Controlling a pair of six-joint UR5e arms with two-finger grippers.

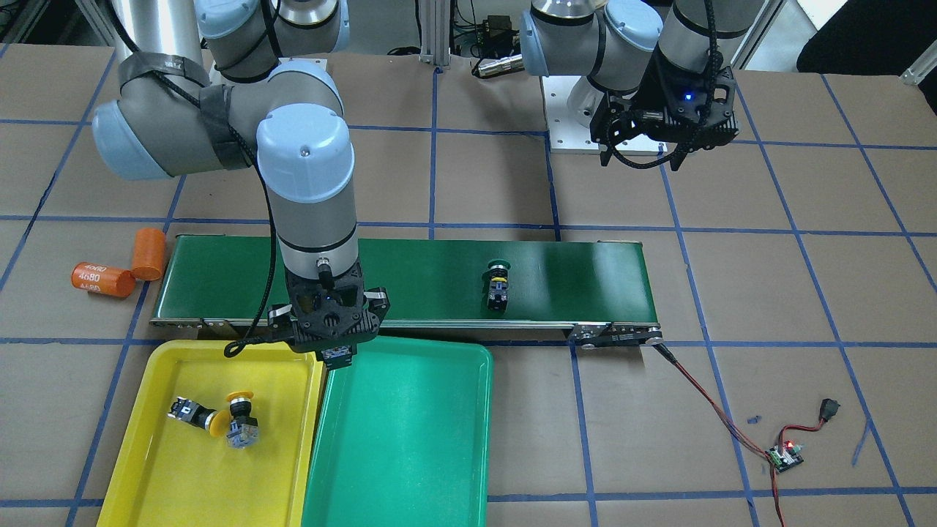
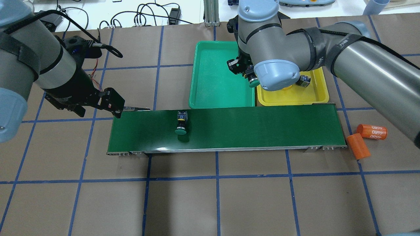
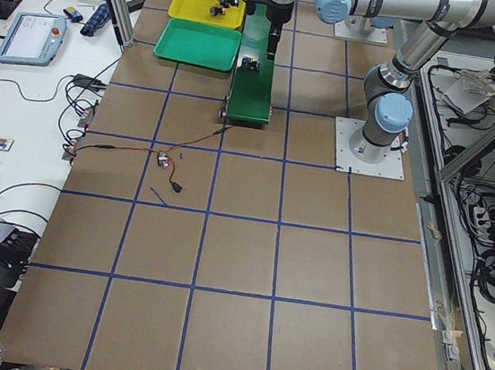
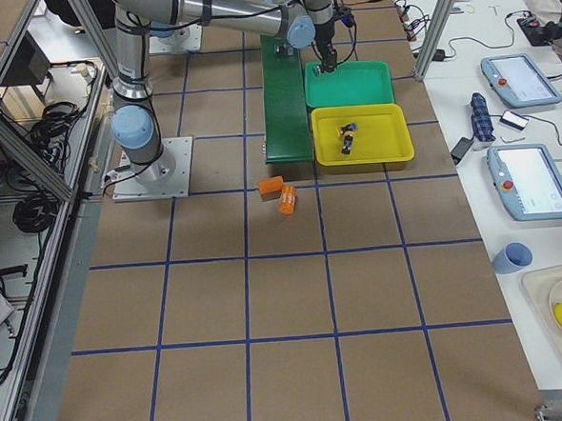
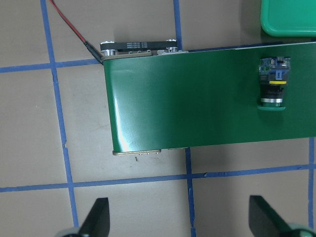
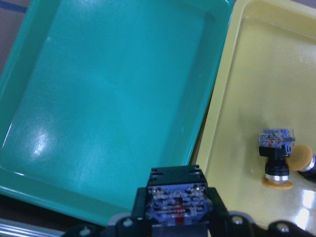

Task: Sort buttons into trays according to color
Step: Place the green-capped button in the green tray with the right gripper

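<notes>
The right gripper (image 1: 338,356) squeezes a green button (image 6: 177,206) over the edge of the green tray (image 6: 98,98), the yellow tray (image 6: 242,98) beside it. The left gripper (image 5: 177,222), wide open and empty, hangs over the brown table (image 5: 29,123) with blue lines, near the end of the dark belt (image 5: 197,98).

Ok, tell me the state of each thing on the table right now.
right gripper: shut on a green button, near the trays' shared edge
left gripper: open, empty
green tray: empty
yellow tray: holds two yellow buttons, lying on their sides
second green button: lying on its side on the conveyor belt
</notes>
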